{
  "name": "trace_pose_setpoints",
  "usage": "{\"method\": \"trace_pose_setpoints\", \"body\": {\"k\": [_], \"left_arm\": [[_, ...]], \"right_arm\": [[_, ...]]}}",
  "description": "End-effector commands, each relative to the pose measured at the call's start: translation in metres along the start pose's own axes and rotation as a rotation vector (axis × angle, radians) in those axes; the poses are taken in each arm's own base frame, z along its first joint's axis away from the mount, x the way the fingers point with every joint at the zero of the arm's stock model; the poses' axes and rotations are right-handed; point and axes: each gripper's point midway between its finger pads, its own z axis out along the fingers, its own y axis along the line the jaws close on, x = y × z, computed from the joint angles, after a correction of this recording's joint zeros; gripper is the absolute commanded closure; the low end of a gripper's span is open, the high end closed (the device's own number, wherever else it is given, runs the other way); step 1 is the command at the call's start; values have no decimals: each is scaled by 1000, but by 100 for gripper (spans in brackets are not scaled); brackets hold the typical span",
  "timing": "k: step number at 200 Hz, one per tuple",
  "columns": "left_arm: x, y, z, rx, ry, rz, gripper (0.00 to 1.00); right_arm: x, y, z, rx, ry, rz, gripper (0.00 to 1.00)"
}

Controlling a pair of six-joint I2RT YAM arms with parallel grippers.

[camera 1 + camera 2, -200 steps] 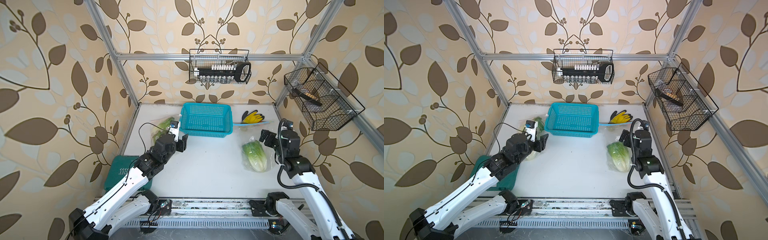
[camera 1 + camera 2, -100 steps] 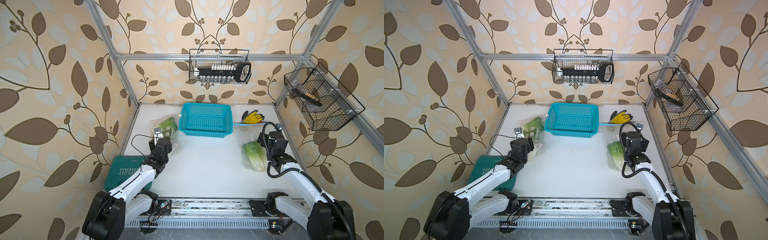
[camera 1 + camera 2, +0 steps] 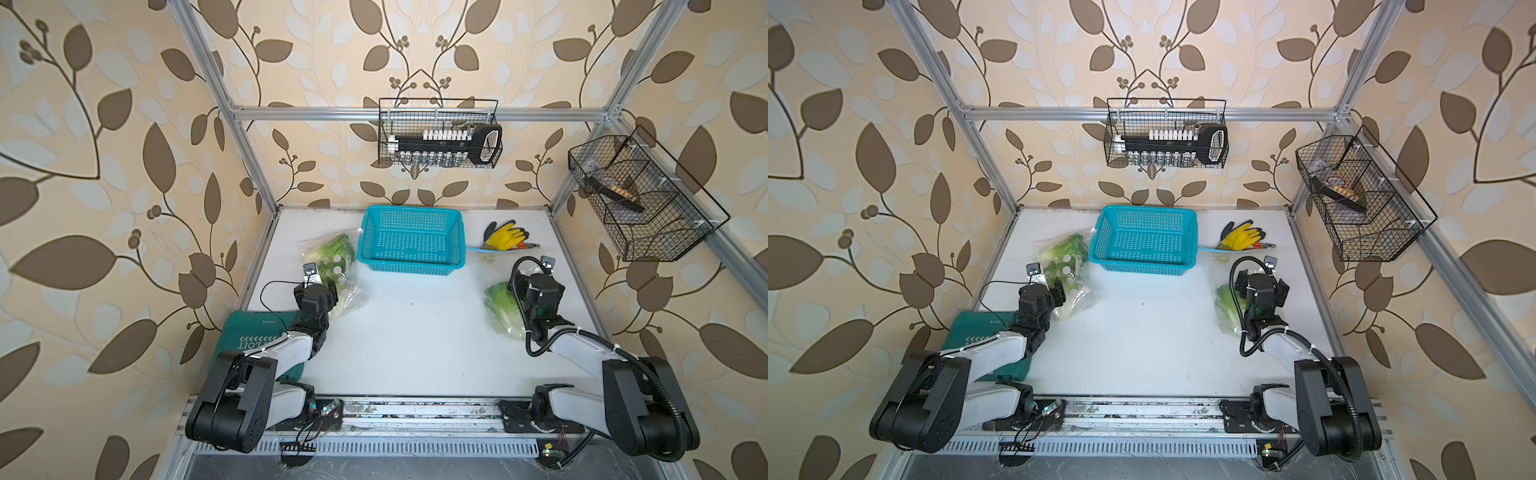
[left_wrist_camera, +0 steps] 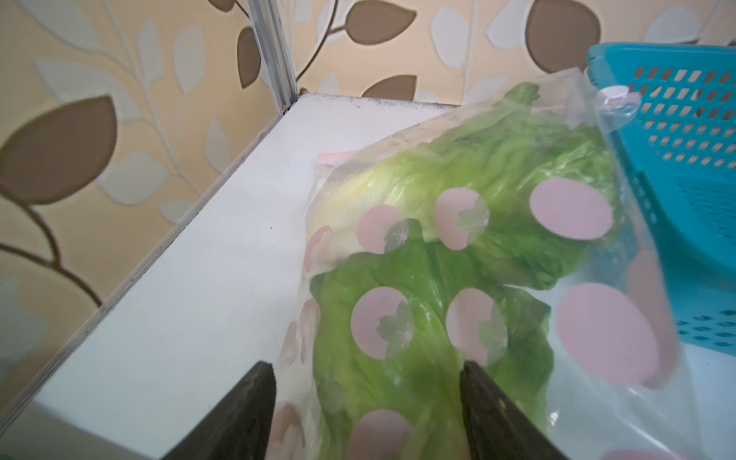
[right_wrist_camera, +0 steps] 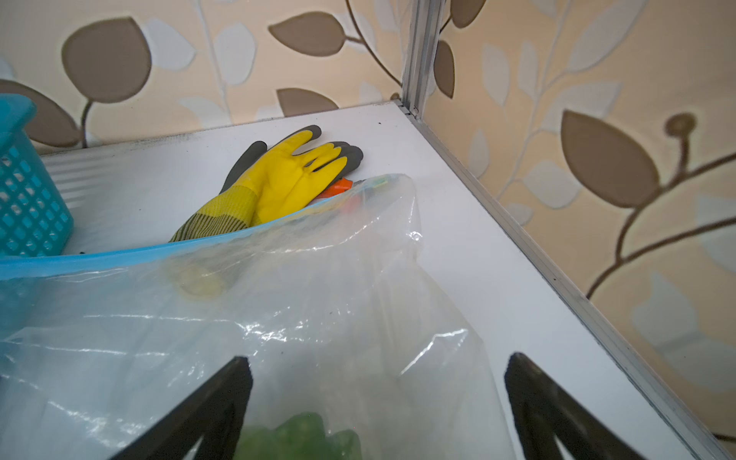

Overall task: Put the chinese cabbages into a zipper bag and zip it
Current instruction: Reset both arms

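The green case reads "LOIT", upside down.

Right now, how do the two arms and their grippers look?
The left arm and right arm have white links and black joints. A ribbed black hose runs along the right, a thin black wire along the left. The left gripper and right gripper have black wedge fingers.

1. A teal basket is set on the white table, toward the back wall.
2. A pink-dotted bag holding chinese cabbages is laid just beside the basket's left side.
3. A yellow glove is laid right of the basket, apart from it.
4. A clear zipper bag with one cabbage head is spread right of the basket, nearer the front.
5. A green case is placed front-left of the basket, well apart.
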Motion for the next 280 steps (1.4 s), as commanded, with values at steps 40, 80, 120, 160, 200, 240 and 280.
{"method": "trace_pose_setpoints", "body": {"k": [40, 80, 120, 160, 200, 240, 280], "left_arm": [[2, -15, 18, 119, -24, 32, 26], [15, -13, 31, 93, 25, 31, 24], [14, -1, 29, 33, 7, 0, 1], [15, -1, 30, 28, 11, 0, 1], [16, 2, 37, -1, 46, 0, 1], [18, 7, 43, -12, 74, -21, 1], [18, 6, 42, -10, 74, -22, 1]], "right_arm": [[3, 7, 6, -30, -107, 14, 1], [6, 21, 10, -93, -77, -20, 1], [10, 33, 13, -149, -59, -54, 1], [21, 41, 20, -204, -69, -72, 0], [19, 37, 23, -187, -44, -51, 0], [21, 40, 24, -181, -18, -72, 0], [20, 40, 24, -182, -23, -72, 0]]}}
